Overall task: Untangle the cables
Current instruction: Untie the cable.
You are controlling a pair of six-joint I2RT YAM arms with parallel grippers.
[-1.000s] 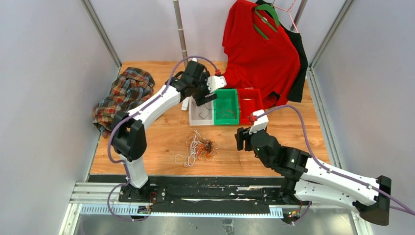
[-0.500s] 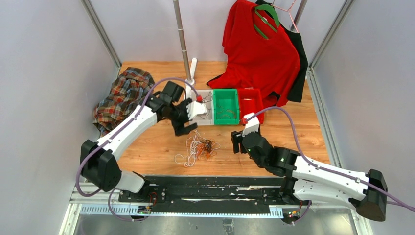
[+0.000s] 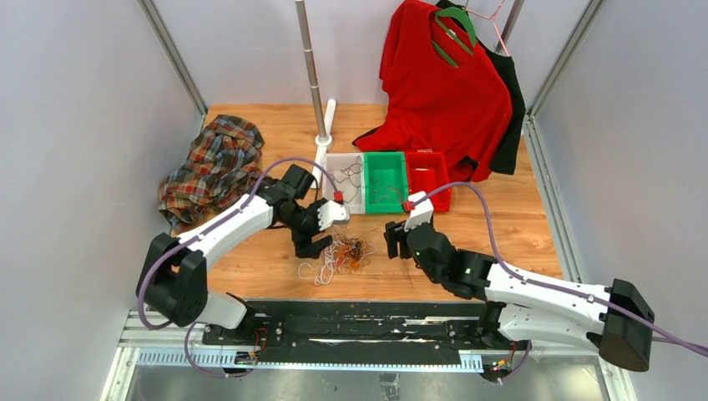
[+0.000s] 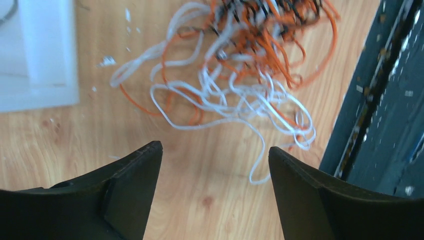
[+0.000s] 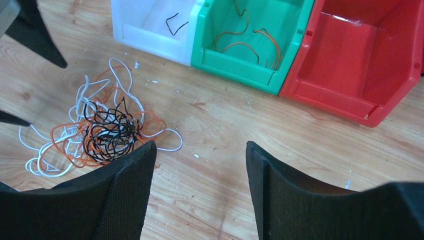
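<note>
A tangle of white, orange and black cables [image 3: 338, 255] lies on the wooden table in front of the bins. My left gripper [image 3: 311, 236] stands open just left of it. In the left wrist view the cables [image 4: 240, 75] lie beyond the open left gripper [image 4: 215, 148], with a loop of white cable between the jaws. My right gripper [image 3: 392, 240] is open to the right of the tangle. In the right wrist view the cables [image 5: 105, 132] sit left of the right gripper [image 5: 200, 145], which holds nothing. A black wire [image 5: 176, 24] lies in the white bin, orange wires [image 5: 250, 42] in the green one.
White bin [image 3: 344, 209], green bin [image 3: 385, 209] and red bin [image 3: 427, 205] stand in a row behind the tangle. A plaid shirt [image 3: 213, 167] lies at the left, a red shirt [image 3: 442, 92] hangs at the back right, and a pole [image 3: 313, 75] stands behind the bins. A black rail [image 3: 359, 322] runs along the near edge.
My left arm has swung from over the bins down and toward me, to the left side of the tangle. My right gripper has crept left toward the tangle.
</note>
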